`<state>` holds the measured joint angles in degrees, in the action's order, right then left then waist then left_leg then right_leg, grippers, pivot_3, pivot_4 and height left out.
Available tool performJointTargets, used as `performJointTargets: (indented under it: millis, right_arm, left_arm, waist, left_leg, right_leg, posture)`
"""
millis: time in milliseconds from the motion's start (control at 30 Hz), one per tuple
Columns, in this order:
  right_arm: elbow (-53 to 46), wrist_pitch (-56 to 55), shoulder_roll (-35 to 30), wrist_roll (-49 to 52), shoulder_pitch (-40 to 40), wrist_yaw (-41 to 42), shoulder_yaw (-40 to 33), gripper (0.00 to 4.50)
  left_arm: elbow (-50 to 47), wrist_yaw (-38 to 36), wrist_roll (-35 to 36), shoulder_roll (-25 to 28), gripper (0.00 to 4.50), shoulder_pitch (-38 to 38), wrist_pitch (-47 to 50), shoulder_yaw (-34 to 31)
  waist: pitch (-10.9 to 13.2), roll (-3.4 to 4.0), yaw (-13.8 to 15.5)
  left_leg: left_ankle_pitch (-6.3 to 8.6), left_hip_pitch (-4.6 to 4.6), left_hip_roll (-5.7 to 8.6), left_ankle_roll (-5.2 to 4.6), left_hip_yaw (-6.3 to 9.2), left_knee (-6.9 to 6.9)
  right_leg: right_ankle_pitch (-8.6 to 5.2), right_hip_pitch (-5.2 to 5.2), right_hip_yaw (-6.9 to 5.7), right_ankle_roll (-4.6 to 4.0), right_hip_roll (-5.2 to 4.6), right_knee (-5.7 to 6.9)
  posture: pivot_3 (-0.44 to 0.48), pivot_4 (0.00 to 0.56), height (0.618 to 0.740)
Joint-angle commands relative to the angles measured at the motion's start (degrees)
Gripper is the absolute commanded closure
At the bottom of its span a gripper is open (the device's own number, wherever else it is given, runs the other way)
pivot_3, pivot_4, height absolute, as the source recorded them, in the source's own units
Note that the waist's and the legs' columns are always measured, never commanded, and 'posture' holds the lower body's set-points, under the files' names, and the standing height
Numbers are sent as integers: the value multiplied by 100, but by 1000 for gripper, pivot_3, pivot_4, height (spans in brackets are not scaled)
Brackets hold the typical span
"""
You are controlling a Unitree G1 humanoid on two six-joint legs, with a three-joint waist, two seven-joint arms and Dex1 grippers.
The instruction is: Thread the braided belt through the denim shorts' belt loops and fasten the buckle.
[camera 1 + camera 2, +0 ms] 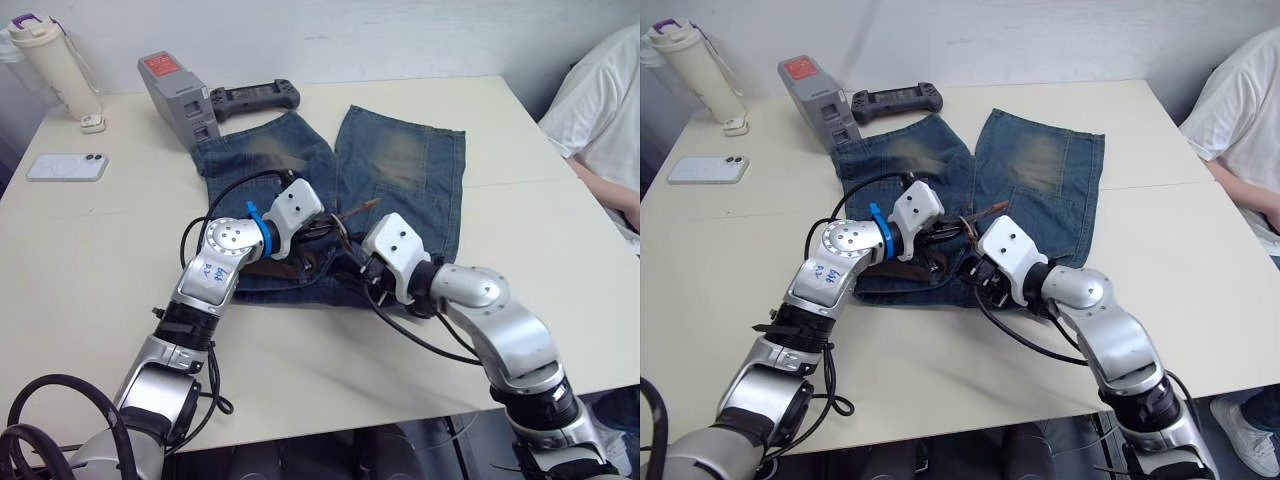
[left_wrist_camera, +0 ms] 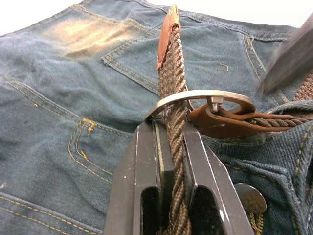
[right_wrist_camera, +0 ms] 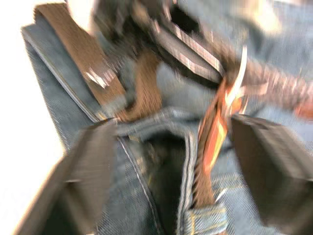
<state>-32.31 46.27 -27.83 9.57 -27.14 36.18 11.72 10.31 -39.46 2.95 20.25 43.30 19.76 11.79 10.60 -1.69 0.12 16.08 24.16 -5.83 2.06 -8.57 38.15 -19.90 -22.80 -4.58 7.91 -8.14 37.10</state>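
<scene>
Near the table's middle, on the shorts (image 1: pixel 400 170), the left gripper (image 2: pixel 168 161) pinches the belt (image 2: pixel 172 73), already through the buckle (image 2: pixel 200 96), pointing away, while the right gripper (image 3: pixel 190 156) hangs open beside.

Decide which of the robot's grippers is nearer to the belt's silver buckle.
Left. The left gripper is clamped on the braided belt right at the buckle; the right gripper is open around the strap just beside it.
</scene>
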Motion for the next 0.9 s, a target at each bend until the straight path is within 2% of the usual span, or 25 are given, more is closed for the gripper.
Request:
performJointTargets:
  millis: [33,133,200,233,367,533,900]
  right_arm:
    - [-573,-16,-346,403,-85,375,-403,36]
    - [-662,23,-740,772,-272,700,-847,36]
    - [102,-1055,-1573,-412,-474,600,-433,36]
    - [458,-1469,-1776,-760,-542,512,-309,36]
    - [1253,-2667,-2139,-1507,-642,537,104,36]
    - [2033,-3621,-1917,-1990,-924,402,346,36]
    - [3125,-4681,-1465,-2511,-1553,558,524,36]
  left_arm:
    - [-67,-33,-32,-8,4500,96,-165,-30]
    - [-66,-80,-29,3,4500,74,-194,-24]
    - [-87,-104,-50,16,4500,48,-215,-1]
    - [-88,-117,-66,20,4500,42,-231,15]
    - [-105,-142,-81,14,4500,32,-230,21]
    - [-197,-166,-93,-4,4500,34,-176,24]
    - [-243,-301,-114,-37,4500,98,-207,118]
  waist:
    - [0,0,7]
    - [0,0,27]
    - [0,1,38]
    - [0,0,37]
    - [0,-1,56]
    - [0,0,7]
    - [0,0,-5]
  left_leg:
    - [0,0,0,0,0,1]
    - [0,0,0,0,0,1]
    - [1,0,0,-1,0,6]
    - [1,-1,1,-2,-1,6]
    - [1,-4,0,-2,-2,1]
    - [0,-3,1,-1,-6,2]
    - [0,-2,0,-1,-5,4]
  right_leg:
    - [0,0,0,0,0,0]
    - [0,1,0,0,0,0]
    - [0,2,0,0,0,0]
    - [0,3,1,0,-1,0]
    - [0,5,0,0,-1,-10]
    - [1,2,-1,1,0,-11]
    - [1,4,-1,2,-1,-6]
  posture:
    - [0,150,740]
    - [0,150,740]
    - [0,150,740]
    - [0,150,740]
    - [0,150,740]
    - [0,150,740]
    - [0,150,740]
